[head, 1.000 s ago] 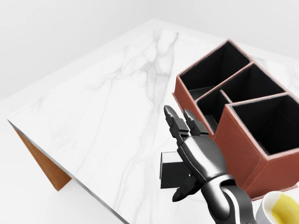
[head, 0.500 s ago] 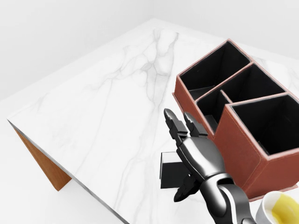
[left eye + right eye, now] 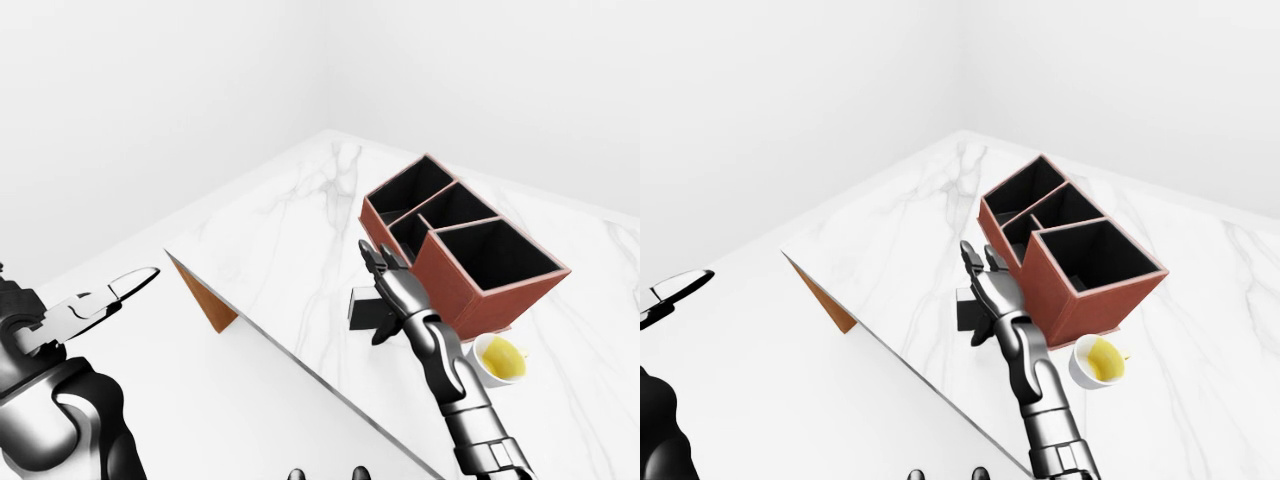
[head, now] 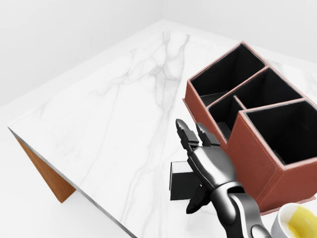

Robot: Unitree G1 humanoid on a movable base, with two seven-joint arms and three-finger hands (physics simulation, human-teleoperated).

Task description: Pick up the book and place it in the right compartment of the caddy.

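stage: reach, nothing placed | book (image 4: 184, 184) upright on table (image 4: 114, 124) near its bottom edge, beside caddy (image 4: 257, 148) | right robot hand (image 4: 203, 163) over book, fingers spread, no grip | left robot hand (image 3: 85, 305) idle, open | left: grasp, lift, drop in right compartment

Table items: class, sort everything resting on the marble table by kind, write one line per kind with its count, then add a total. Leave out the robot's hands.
Book: 1, black, standing beside the caddy, partly under the right hand
Caddy: 1, red-brown with dark compartments
Cup: 1, white with yellow inside
Total: 3
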